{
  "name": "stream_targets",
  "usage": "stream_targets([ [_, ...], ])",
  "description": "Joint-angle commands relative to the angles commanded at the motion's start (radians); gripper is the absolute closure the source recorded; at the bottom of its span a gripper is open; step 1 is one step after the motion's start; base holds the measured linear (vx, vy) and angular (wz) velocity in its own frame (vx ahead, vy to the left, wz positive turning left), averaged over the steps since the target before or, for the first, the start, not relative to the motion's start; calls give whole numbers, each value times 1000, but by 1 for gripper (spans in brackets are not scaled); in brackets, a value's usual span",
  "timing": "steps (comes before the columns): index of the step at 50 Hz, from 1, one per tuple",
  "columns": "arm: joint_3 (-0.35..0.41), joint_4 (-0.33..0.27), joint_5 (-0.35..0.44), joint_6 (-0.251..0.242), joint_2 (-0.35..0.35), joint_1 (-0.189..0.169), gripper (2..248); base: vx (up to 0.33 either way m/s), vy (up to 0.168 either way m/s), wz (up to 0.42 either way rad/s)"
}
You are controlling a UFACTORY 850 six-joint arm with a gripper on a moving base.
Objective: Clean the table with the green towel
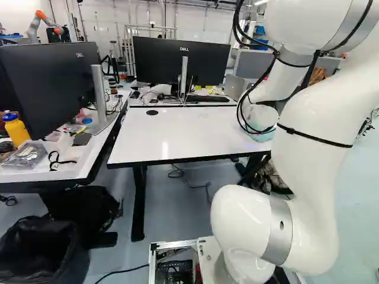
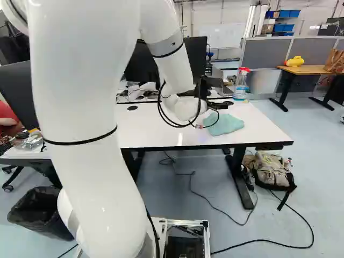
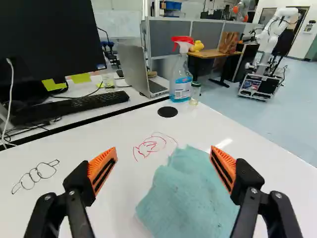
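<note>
Left base view: black bin on floor, contents unclear; green towel near right edge of desk, partly behind arm
Right base view: spray bottle by far right corner
Wrist view: blue liquid inside; jaws spread wide, gripping nothing; towel's near part cut off

Robotics lab with office-style desks. White robot arm beside white table; another robot on wheeled base farther off. Large monitors, keyboard, open laptop. Grey partitions, whiteboard on pale wall, black cable looping across smooth blue-grey floor.
</note>
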Motion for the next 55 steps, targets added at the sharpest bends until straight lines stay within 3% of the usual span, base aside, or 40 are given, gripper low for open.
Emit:
stream_targets([
  [23,-59,0,-125,0,-50,-54,3,0,0,0],
  [55,-71,0,-304,0,-60,-64,3,0,0,0],
])
